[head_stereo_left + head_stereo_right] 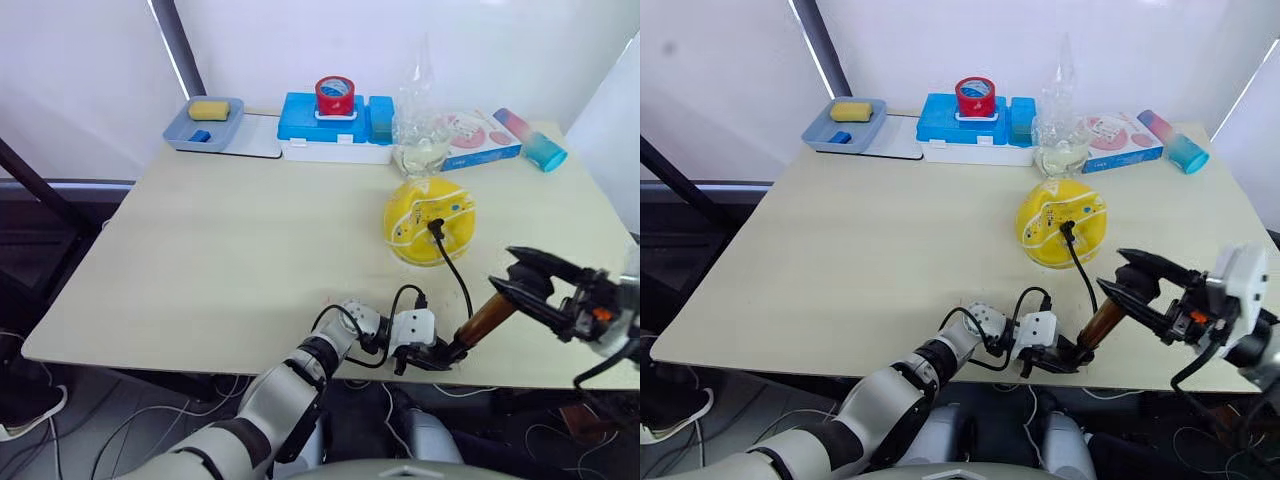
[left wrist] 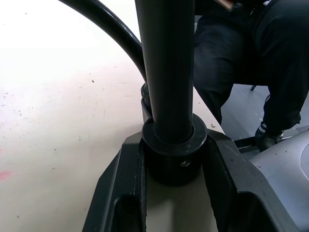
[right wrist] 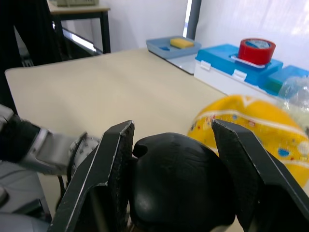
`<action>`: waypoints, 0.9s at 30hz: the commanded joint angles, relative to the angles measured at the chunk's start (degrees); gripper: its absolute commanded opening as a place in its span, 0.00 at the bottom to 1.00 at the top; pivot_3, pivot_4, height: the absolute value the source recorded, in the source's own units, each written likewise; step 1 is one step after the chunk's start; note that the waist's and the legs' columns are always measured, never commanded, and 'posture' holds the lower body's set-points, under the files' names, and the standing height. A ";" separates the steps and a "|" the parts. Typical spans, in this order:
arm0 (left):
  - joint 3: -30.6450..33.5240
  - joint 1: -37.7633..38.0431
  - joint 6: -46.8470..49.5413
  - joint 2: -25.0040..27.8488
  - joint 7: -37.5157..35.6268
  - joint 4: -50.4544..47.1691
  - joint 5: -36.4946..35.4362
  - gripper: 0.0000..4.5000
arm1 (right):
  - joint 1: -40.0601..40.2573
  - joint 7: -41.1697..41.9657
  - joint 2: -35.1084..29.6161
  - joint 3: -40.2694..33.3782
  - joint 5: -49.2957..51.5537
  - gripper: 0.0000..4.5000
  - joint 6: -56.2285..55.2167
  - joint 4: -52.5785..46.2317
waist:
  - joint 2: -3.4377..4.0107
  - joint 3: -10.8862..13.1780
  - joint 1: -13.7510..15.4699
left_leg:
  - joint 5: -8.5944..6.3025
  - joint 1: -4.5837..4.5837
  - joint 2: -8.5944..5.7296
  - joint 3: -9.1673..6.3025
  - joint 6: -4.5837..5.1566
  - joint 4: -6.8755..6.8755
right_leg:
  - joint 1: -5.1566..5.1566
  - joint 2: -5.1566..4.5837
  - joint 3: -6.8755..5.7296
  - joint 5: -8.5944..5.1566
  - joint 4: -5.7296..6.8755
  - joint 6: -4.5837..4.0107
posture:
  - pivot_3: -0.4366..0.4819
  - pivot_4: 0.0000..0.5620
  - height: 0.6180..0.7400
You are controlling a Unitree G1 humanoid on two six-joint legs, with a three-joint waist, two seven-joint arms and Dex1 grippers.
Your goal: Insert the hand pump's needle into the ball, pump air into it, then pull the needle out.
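A: Two grippers work one tool at the near edge of the pale wooden desk (image 1: 200, 260). The left gripper (image 1: 425, 352) is clamped around the black base of the slim copper-brown metal hand pump (image 1: 487, 320), pinning it to the desk; the right gripper (image 1: 520, 278) holds the pump's rounded black handle between its two fingers, though whether they press it tight or only bracket it is hard to say.

B: And the yellow rubber ball with white stripes and cartoon prints (image 1: 430, 220)?

A: It sits on the desk beyond the pump, right of centre. The thin black hose (image 1: 455, 270) runs up to it, and the needle's small black fitting (image 1: 436, 227) stands at the ball's top, so the needle looks already in.

B: How will these things handle?

A: The pump is rigid and probably smooth, so the black ends are the places to hold. The ball looks light and free to roll; a tug on the hose could shift it or bend the thin needle.

B: Anything in the way?

A: Close behind the ball stands a clear plastic bag (image 1: 420, 130). Farther back are a blue plastic box (image 1: 300, 125) with a red tape roll (image 1: 334, 95) on top, and a grey-blue tray (image 1: 180, 135).
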 commanded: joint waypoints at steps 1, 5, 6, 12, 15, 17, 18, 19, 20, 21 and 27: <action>-0.45 -0.33 0.86 -0.28 0.77 1.07 1.41 0.25 | 1.25 1.33 3.49 7.30 -8.36 0.48 -5.27 6.81 | -0.09 -0.06 -0.01 | 0.00 0.01 0.00 -0.01 0.00 0.00 | 0.01 0.00 0.00 0.00 0.00 0.00 | 0.48 0.27 0.97; 0.43 -0.72 1.33 -0.20 1.43 0.97 0.80 0.25 | 0.08 1.82 6.77 11.28 -13.51 0.48 -11.43 11.76 | 0.07 -0.14 -0.04 | 0.00 0.02 0.01 -0.02 0.00 0.02 | 0.02 0.00 -0.02 0.00 0.01 0.00 | 0.48 0.27 0.97; 0.69 -0.79 1.50 -0.22 1.46 0.96 0.62 0.25 | -0.08 1.84 7.05 11.50 -13.97 0.48 -12.26 12.22 | 0.08 -0.14 -0.06 | 0.00 0.04 0.01 -0.02 0.00 0.02 | 0.03 0.00 -0.01 0.00 0.01 0.00 | 0.48 0.27 0.97; 1.91 -1.52 2.24 -0.27 1.95 0.99 -0.09 0.25 | -1.85 1.89 5.16 7.11 -7.60 0.48 -10.42 7.73 | 0.16 -0.08 -0.05 | 0.00 0.03 0.03 -0.02 -0.01 0.08 | 0.03 0.00 -0.01 0.03 0.03 0.04 | 0.48 0.27 0.97; 1.93 -1.79 2.24 -0.27 2.63 1.09 -0.07 0.25 | -2.78 0.71 3.13 3.87 -2.30 0.48 -6.92 3.77 | 0.22 -0.02 -0.10 | 0.00 0.01 0.03 -0.02 -0.01 0.09 | 0.02 -0.02 -0.01 0.04 0.03 0.04 | 0.48 0.27 0.97; 2.04 -2.02 2.30 -0.36 3.79 1.21 0.03 0.25 | -3.69 -0.78 1.09 0.66 2.12 0.48 -3.86 0.95 | 0.46 0.14 -0.10 | 0.00 -0.02 0.03 -0.03 -0.01 0.09 | 0.00 -0.02 -0.01 0.05 0.03 0.04 | 0.48 0.27 0.97; 2.06 -2.13 2.40 -0.41 4.37 1.28 0.01 0.25 | -4.01 -1.39 0.00 -0.88 4.09 0.48 -2.36 -0.14 | 0.48 0.15 -0.10 | 0.00 -0.04 0.02 0.03 -0.01 0.09 | -0.05 -0.04 0.03 0.05 0.03 0.05 | 0.48 0.27 0.97; 2.05 -2.22 2.41 -0.45 4.78 1.33 0.02 0.25 | -4.34 -2.03 -1.04 -2.45 5.77 0.48 -1.00 -1.01 | 0.50 0.19 -0.09 | 0.00 -0.06 0.02 0.03 -0.01 0.09 | -0.06 -0.03 0.03 0.05 0.03 0.05 | 0.48 0.27 0.97; 2.02 -2.29 2.40 -0.49 5.01 1.38 0.02 0.25 | -4.60 -2.69 -1.91 -3.80 7.59 0.48 0.41 -1.65 | 0.40 0.26 0.00 | 0.00 -0.07 0.02 0.03 -0.01 0.09 | -0.07 -0.03 0.03 0.05 0.03 0.04 | 0.48 0.27 0.97; 2.02 -2.41 2.39 -0.58 5.39 1.44 0.02 0.25 | -4.90 -3.48 -3.04 -5.53 10.13 0.48 2.06 -2.38 | 0.35 0.30 0.04 | 0.00 -0.08 0.03 -0.01 -0.01 0.09 | -0.07 -0.01 -0.01 0.05 0.03 0.04 | 0.48 0.27 0.97; 2.30 -3.09 2.56 -0.86 7.14 1.81 0.21 0.25 | -6.23 -7.72 -8.03 -12.79 23.89 0.47 9.89 -4.65 | 0.41 0.45 0.02 | -0.01 -0.14 0.00 0.03 0.01 0.09 | -0.08 -0.06 0.01 0.06 -0.01 0.04 | 0.48 0.27 0.97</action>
